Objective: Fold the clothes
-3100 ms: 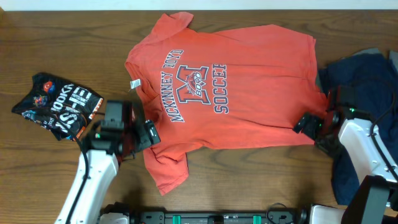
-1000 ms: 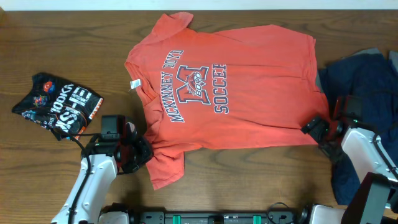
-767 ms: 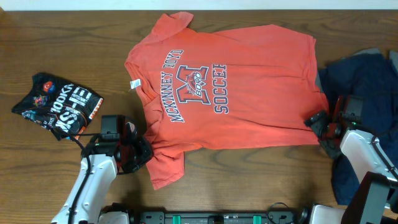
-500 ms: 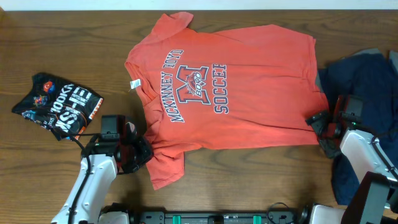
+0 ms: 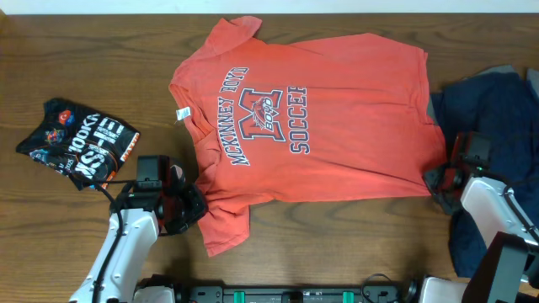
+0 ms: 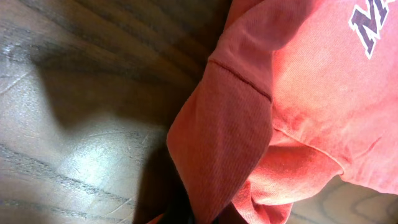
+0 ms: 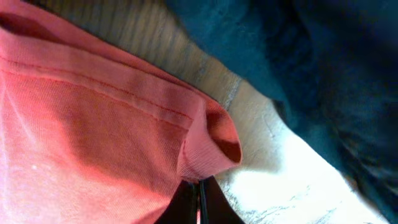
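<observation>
While coral-red T-shirt (image 5: 337, 126) lies spread flat mid-table (image 5: 76, 50), lettering up, collar toward left:
- Left gripper (image 5: 192, 207): fingers closed, pinching edge of near sleeve; cloth bunched at pinch.
- Right gripper (image 5: 436, 178): fingers closed, pinching near hem corner; hem puckered.
- Black printed garment (image 5: 80, 143): compact bundle, left of shirt, apart.
- Navy garment (image 5: 497, 109): rumpled heap at right edge, just beside hem, partly under right arm.

T-shirt (image 5: 354, 101) — coral-red; chest lettering (image 5: 296, 119) navy edged in white; neck tag (image 5: 181, 114) white. Black garment (image 5: 80, 143): white block letters, orange and blue-red print patches. Navy garment (image 5: 497, 109) — plain, dark. Table (image 5: 84, 50) mid-brown, streaked wood grain.
</observation>
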{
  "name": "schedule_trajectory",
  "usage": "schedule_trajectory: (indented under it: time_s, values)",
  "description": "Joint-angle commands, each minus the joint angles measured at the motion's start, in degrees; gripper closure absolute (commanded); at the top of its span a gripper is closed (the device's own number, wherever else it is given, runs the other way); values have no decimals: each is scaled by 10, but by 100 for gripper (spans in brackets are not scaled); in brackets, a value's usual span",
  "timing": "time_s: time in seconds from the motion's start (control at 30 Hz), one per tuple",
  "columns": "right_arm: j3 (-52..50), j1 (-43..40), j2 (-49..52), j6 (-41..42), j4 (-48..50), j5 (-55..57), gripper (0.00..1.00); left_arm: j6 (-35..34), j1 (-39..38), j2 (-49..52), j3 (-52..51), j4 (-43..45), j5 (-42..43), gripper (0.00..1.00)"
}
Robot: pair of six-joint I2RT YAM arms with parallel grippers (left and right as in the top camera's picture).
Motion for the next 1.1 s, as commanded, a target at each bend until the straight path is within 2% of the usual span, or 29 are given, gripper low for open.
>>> schedule_trajectory:
  time_s: [0.0, 0.17, 0.33, 0.5, 0.73, 0.8, 0.9, 1.07]
  values:
    - [2, -15, -18, -19, -7, 13, 99, 14, 3, -5, 33, -20, -2, 94]
    - [7, -16, -57, -67, -43, 9, 99, 48, 4, -19, 93, -92, 25, 94]
    - [26, -16, -110, -124, -68, 2, 99, 51, 28, -48, 156, -153, 34, 94]
    - [41, -16, -147, -179, -70, -4, 99, 50, 68, -86, 185, -165, 35, 94]
    - [42, -39, -149, -187, -58, -6, 99, 7, 160, -143, 190, -187, 35, 94]
    - [42, -40, -149, -202, -51, -13, 99, -1, 186, -151, 190, -187, 63, 94]
    - [42, -40, -149, -221, -42, -39, 99, -1, 198, -153, 190, -186, 96, 94]
    - [42, -40, -149, -247, -28, -83, 99, -1, 198, -153, 190, -190, 99, 94]
